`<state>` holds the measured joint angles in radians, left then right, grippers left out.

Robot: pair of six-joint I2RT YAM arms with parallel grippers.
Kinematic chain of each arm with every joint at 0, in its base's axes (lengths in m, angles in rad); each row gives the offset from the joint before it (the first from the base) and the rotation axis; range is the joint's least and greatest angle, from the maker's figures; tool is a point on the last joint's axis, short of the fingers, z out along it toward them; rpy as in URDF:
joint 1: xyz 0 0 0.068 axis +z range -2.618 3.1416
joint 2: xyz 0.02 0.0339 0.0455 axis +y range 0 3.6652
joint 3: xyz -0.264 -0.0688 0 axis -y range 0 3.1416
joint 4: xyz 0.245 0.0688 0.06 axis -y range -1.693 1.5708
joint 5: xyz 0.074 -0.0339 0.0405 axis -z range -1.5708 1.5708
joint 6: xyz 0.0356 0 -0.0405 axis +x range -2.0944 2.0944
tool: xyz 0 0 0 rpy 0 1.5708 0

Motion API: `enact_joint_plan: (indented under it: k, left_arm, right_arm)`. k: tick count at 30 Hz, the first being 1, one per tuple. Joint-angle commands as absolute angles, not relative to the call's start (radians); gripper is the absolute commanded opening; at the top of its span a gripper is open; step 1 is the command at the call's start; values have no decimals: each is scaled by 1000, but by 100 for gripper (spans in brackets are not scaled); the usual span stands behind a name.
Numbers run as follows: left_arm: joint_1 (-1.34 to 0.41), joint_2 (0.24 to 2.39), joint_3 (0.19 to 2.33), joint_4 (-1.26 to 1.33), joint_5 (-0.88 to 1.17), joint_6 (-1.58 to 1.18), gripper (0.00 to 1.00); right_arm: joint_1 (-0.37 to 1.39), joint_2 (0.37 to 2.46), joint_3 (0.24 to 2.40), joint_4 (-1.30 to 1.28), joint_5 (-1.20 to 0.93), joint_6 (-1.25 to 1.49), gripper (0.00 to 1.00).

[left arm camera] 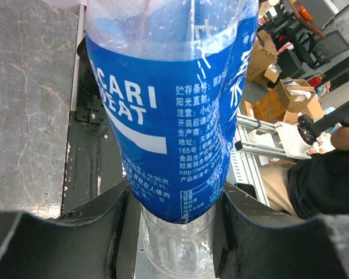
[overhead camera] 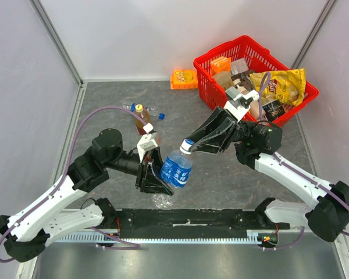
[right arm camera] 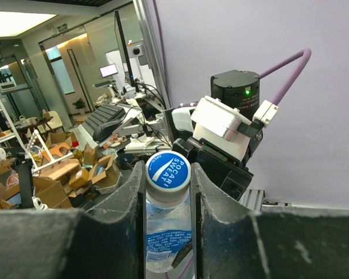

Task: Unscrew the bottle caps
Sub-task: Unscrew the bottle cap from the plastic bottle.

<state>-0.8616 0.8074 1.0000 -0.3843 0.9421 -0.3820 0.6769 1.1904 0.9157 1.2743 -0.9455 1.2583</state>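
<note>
My left gripper (overhead camera: 161, 174) is shut on the lower body of a clear bottle with a blue label (overhead camera: 176, 169) and holds it tilted above the table. In the left wrist view the bottle (left arm camera: 174, 116) fills the frame between the fingers (left arm camera: 75, 232). My right gripper (overhead camera: 190, 146) is shut on its whitish cap with a blue top (overhead camera: 187, 145). In the right wrist view the cap (right arm camera: 168, 173) is pressed between both fingers (right arm camera: 125, 203). An amber bottle (overhead camera: 143, 121) with a yellow cap (overhead camera: 139, 107) stands behind. A small blue cap (overhead camera: 161, 115) lies beside it.
A red basket (overhead camera: 206, 60) full of snack packs stands at the back right. An orange box (overhead camera: 184, 78) lies at the back wall. The clear lower end of the held bottle sticks out past my left gripper. Grey walls close the table on three sides.
</note>
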Motion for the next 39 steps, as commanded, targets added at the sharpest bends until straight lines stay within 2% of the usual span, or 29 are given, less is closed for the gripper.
enact_joint_plan:
  k: [1, 3, 4, 5, 9, 12, 15, 20, 25, 35, 39]
  left_arm:
    - [-864, 795, 996, -284, 1011, -416, 2]
    - [-862, 793, 997, -308, 974, -402, 2]
    - [-864, 792, 997, -325, 950, -393, 2]
    - [-864, 788, 997, -337, 931, -384, 2]
    - [-864, 787, 1015, -420, 836, -339, 2]
    - [-862, 788, 1048, -492, 763, -299, 2]
    - [-864, 787, 1063, -531, 718, -275, 2]
    - [-864, 788, 1074, -600, 640, -241, 2]
    - [-864, 790, 1089, -718, 435, -189, 2]
    - [-862, 795, 1094, -787, 46, -164, 2]
    - [-862, 808, 1097, -796, -23, -155, 2]
  right_arm:
    - [678, 1161, 959, 1470, -954, 1281, 7]
    - [676, 1154, 962, 1428, -951, 1260, 22]
    - [676, 1149, 966, 1413, -953, 1249, 34]
    - [676, 1147, 972, 1398, -953, 1240, 38]
    - [676, 1123, 989, 1344, -920, 1204, 69]
    - [676, 1109, 1011, 1292, -916, 1178, 86]
    - [675, 1095, 1023, 1218, -904, 1141, 98]
    - [675, 1049, 1060, 857, -809, 913, 98]
    - [675, 1046, 1169, 399, -681, 703, 98]
    - [673, 1179, 1299, 26, -494, 696, 98]
    - [675, 1236, 1322, -54, -454, 715, 98]
